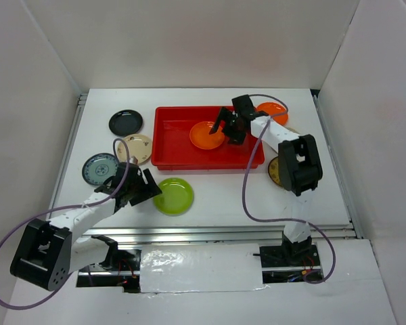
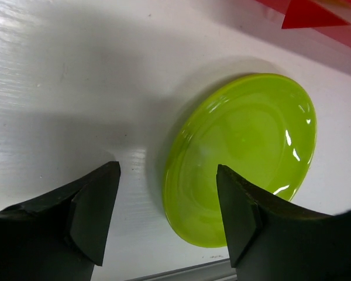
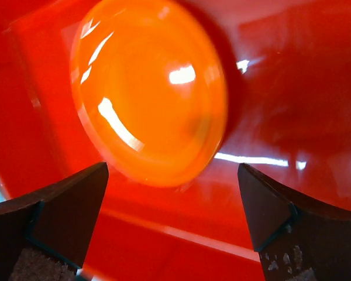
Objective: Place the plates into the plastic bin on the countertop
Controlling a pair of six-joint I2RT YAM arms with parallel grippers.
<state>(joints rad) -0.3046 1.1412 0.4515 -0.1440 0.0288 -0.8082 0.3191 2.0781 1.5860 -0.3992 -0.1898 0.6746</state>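
Note:
The red plastic bin (image 1: 168,153) lies at the back middle of the white countertop (image 1: 223,196). One orange plate (image 1: 204,135) lies inside it. My right gripper (image 1: 227,127) is open and empty just above the plate's right edge; the right wrist view shows this plate (image 3: 146,93) on the bin floor (image 3: 292,88) ahead of the gripper (image 3: 172,196). My left gripper (image 1: 146,189) is open and empty at the left edge of the lime green plate (image 1: 174,196). In the left wrist view the gripper (image 2: 167,196) faces that plate's (image 2: 245,152) near rim.
Left of the bin lie a black plate (image 1: 126,122), a cream floral plate (image 1: 135,147) and a blue-grey patterned plate (image 1: 98,169). A second orange plate (image 1: 276,110) and a dark yellow patterned plate (image 1: 275,171) lie right of the bin, partly hidden by the right arm. A metal rail (image 1: 216,233) runs along the front.

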